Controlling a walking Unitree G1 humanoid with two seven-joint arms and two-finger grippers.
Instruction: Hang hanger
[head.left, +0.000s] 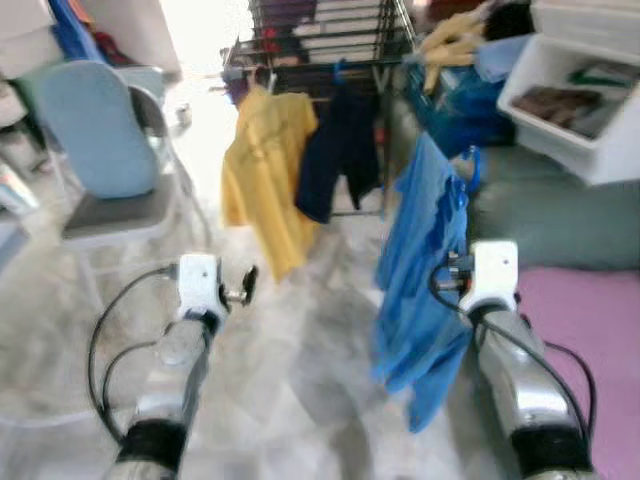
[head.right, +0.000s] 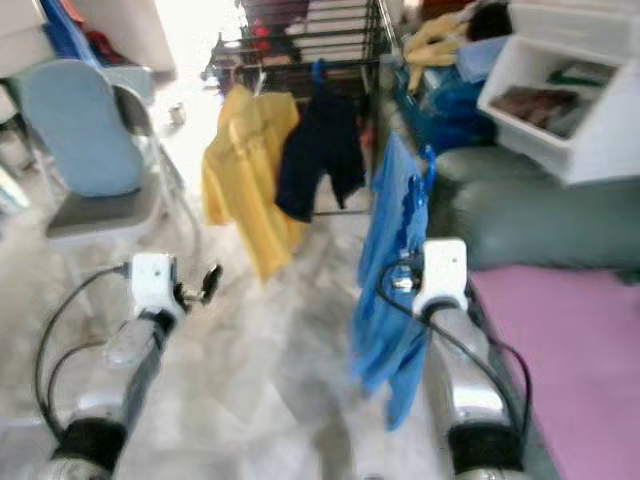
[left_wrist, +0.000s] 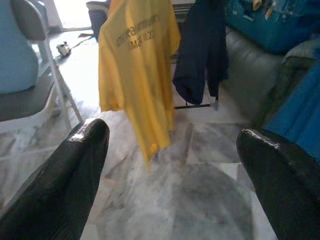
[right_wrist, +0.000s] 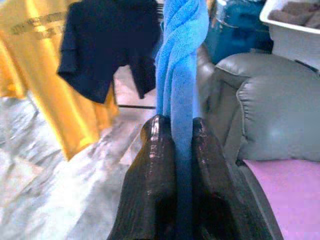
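Your right gripper (right_wrist: 175, 150) clamped on a blue shirt (head.left: 420, 270), your left gripper (left_wrist: 175, 165) spread wide and empty, drying rack (head.left: 320, 40) ahead with yellow shirt (head.left: 265, 170), navy garment (head.left: 340, 150).

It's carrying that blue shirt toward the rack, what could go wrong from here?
The right claw pinches only a bunched fold of the blue shirt, so it might slip free. The shirt's hem hangs low toward the floor and could drag. The rack already holds a yellow shirt and a navy garment that could be knocked.
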